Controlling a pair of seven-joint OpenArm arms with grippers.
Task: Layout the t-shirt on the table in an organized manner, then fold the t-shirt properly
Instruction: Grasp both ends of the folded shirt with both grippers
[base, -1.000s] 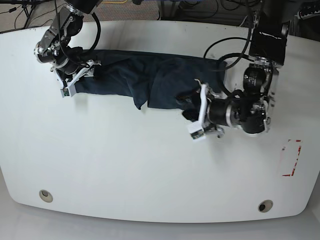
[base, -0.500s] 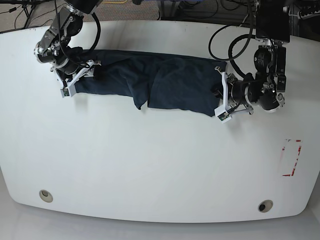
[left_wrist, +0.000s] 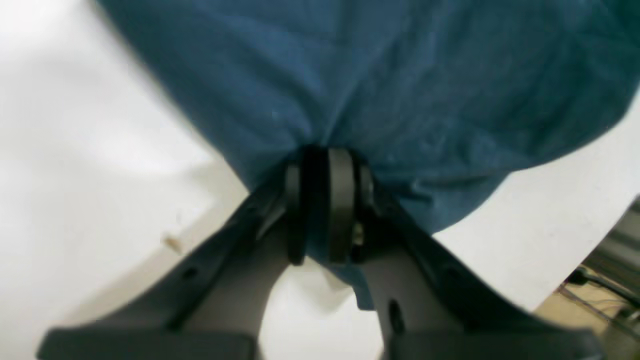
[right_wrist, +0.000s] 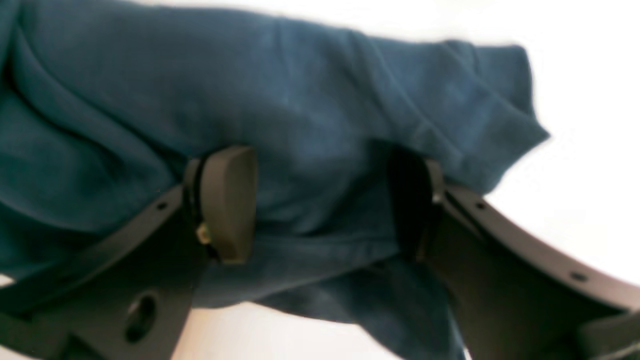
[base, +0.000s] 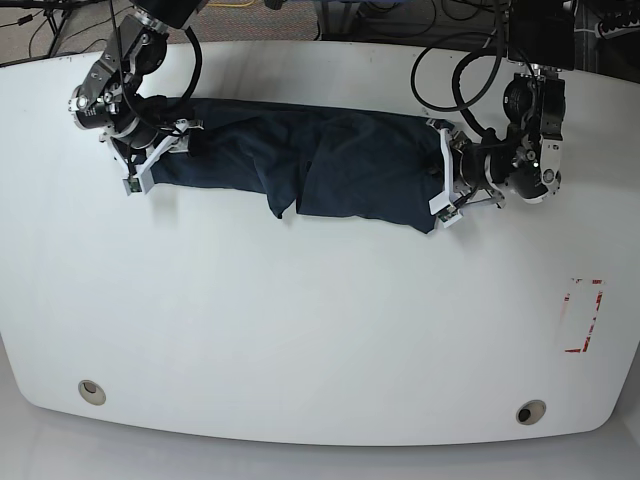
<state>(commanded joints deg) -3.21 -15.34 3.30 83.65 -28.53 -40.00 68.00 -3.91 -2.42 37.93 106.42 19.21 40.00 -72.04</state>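
pinching the t-shirt (base: 330, 165) edge, left gripper (left_wrist: 322, 210) clamped; right gripper (right_wrist: 320, 205) spread, cloth below.

left gripper (left_wrist: 325, 210) pinching the t-shirt (left_wrist: 380, 85); white table (left_wrist: 90, 130) beneath

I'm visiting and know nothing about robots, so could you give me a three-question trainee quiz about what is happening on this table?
1. True or false: the left gripper is shut on the navy t-shirt.
2. The right gripper is: A) pinching the cloth, B) open with cloth between its fingers, C) away from the shirt.
3. Fill in: in the base view the shirt lies as a long band across the far part of the white ____.

Key: 1 true; 2 B; 3 table.
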